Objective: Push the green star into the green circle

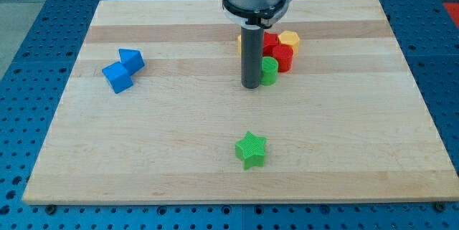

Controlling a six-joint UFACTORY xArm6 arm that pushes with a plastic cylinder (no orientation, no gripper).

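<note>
The green star (250,150) lies low on the wooden board, a little right of centre. The green circle (270,71) stands higher up, at the front of a tight cluster of blocks. My tip (250,85) rests on the board right against the green circle's left side. The rod rises straight up from there and hides part of the cluster. The tip is well above the green star in the view, almost in line with it, with bare wood between them.
The cluster behind the green circle holds a red block (282,56), a yellow block (289,40) and another red piece (269,42). Two blue blocks (123,70) touch each other at the view's left. The board's bottom edge (237,200) lies close below the star.
</note>
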